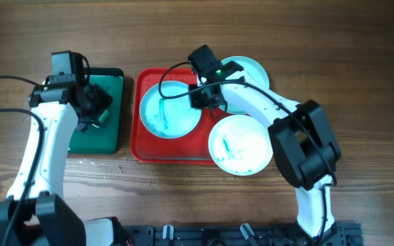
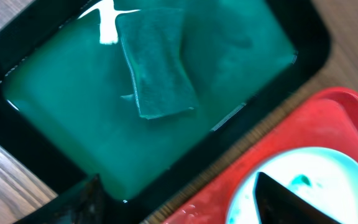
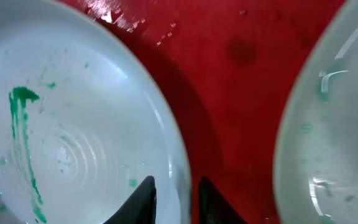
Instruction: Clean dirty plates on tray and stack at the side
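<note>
Overhead, the red tray (image 1: 142, 147) lies in the middle of the worktop (image 1: 368, 48) and carries three plates. The left plate (image 1: 169, 113) sits wholly inside the tray and has teal-green streaks across its left half. The upper right plate (image 1: 252, 68) overlaps the tray's far right corner and is partly hidden by the right arm. The lower right plate (image 1: 241, 145), with faint green smears, hangs over the tray's near right edge onto the wood. The right hand (image 1: 209, 97) is over the right-hand rim of the left plate. In the right wrist view this hand (image 3: 176, 196) shows a narrow gap, with one dark fingertip (image 3: 143, 198) inside the plate and the other outside it over the red floor, the rim running between them. Whether the pads press on the rim cannot be told. A second plate's edge curves in at the right of that view. Just left of the red tray, the green tray (image 1: 115, 140) sits beside it. The left hand (image 1: 93, 102) hovers above the green tray. The left wrist view shows this hand (image 2: 185, 202) spread wide, holding nothing. Beneath it, a sponge (image 2: 157, 68) lies in green liquid.
</note>
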### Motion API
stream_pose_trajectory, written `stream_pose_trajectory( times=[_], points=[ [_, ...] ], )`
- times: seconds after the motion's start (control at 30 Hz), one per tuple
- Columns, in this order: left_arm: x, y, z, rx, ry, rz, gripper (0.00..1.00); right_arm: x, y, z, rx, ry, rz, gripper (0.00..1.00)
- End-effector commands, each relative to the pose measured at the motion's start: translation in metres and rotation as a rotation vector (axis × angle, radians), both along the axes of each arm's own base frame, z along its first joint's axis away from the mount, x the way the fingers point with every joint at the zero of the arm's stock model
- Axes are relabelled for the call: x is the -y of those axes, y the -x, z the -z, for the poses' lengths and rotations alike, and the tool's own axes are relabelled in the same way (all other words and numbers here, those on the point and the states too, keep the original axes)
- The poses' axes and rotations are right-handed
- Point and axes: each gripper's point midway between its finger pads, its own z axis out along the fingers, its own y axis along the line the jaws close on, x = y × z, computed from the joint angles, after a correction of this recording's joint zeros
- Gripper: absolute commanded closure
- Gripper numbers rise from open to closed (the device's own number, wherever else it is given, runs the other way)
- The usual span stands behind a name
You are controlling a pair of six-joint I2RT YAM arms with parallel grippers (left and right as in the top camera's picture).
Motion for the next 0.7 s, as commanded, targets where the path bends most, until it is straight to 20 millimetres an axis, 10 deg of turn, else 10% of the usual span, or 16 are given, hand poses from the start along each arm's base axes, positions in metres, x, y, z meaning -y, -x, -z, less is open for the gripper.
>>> stream_pose_trajectory(
  times=[0.0, 0.43, 0.67],
  points=[
    [-0.009, -0.003, 0.018, -0.053, -0.004, -0.053, 0.33, -0.005, 0.007, 0.023, -0.039, 0.032, 0.009, 0.90],
    [-0.030, -0.028, 0.083, -0.122, -0.090, -0.130, 0.54, -0.008, 0.007, 0.023, -0.042, 0.018, 0.003, 0.96],
    [-0.048, -0.053, 0.074, -0.006, -0.173, -0.190, 0.63, -0.013, 0.004, 0.022, -0.032, -0.009, -0.006, 0.96]
  ],
)
